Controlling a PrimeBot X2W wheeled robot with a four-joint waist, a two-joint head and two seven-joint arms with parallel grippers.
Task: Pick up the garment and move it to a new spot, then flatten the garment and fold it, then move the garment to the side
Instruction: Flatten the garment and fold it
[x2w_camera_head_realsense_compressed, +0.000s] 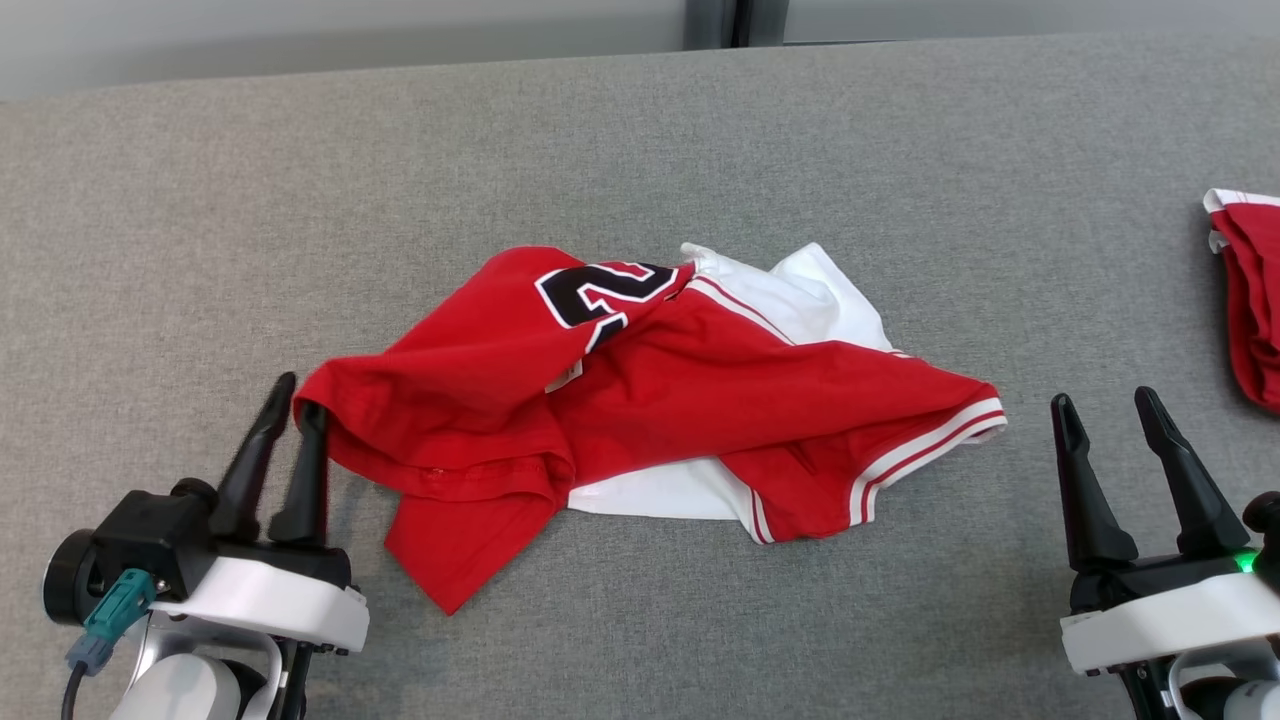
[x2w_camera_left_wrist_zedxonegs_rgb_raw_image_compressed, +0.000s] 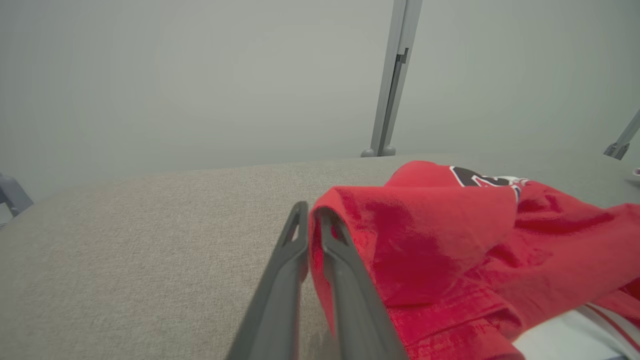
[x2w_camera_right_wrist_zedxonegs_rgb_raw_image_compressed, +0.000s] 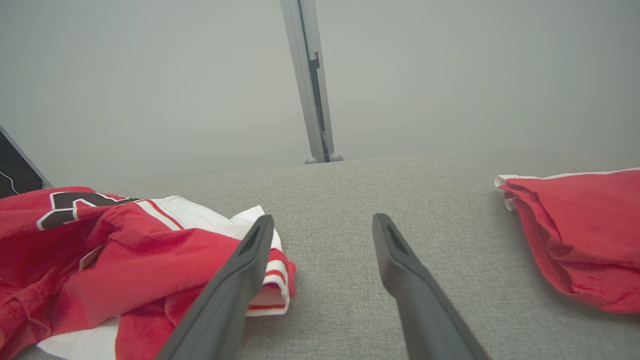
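– Lying where was the jersey (x2w_camera_head_realsense_compressed: 650, 400)?
– Crumpled at the middle of the table (x2w_camera_head_realsense_compressed: 640, 150). Left gripper (x2w_camera_head_realsense_compressed: 300, 392) was nearly closed, red hem between its fingers; couldn't tell if it pinched.
– Right gripper (x2w_camera_head_realsense_compressed: 1103, 397)?
– Wide open, empty, over the table's right side.

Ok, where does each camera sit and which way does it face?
Head view: on the head, looking down at the table and red jersey; left gripper lower left, right gripper lower right.
Left wrist view: on that wrist, along narrowly parted jaws at the jersey's edge, toward the wall.
Right wrist view: on that wrist, along wide-open jaws over table, toward the wall.
Shared: head and right wrist views show a second red garment.
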